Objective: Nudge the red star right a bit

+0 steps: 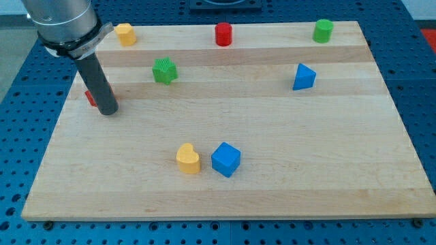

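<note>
So from where I'm standing the arm is over at the view's left side of the wooden board [272,197], and there's no pincer on this thing at all, just a straight dark rod, so nothing to call wide, narrow or holding. The tip [107,111] is planted on the board right in front of the red star [89,97], which is mostly hidden behind the rod; only a sliver of red pokes out on the rod's left side, so I honestly can't make out its shape from here. Looks like the tip is touching it or just beside it, can't tell which. A green star [164,71] sits up and to the right of the rod, well apart from it. Along the view's top edge there's a yellow block [125,33] near the left corner, a red cylinder [223,34] around the middle and a green cylinder [323,30] toward the right. A blue triangular block [303,77] is off on the right half. Down near the view's bottom middle, a yellow heart [188,159] and a blue cube [225,159] sit just beside each other.
</note>
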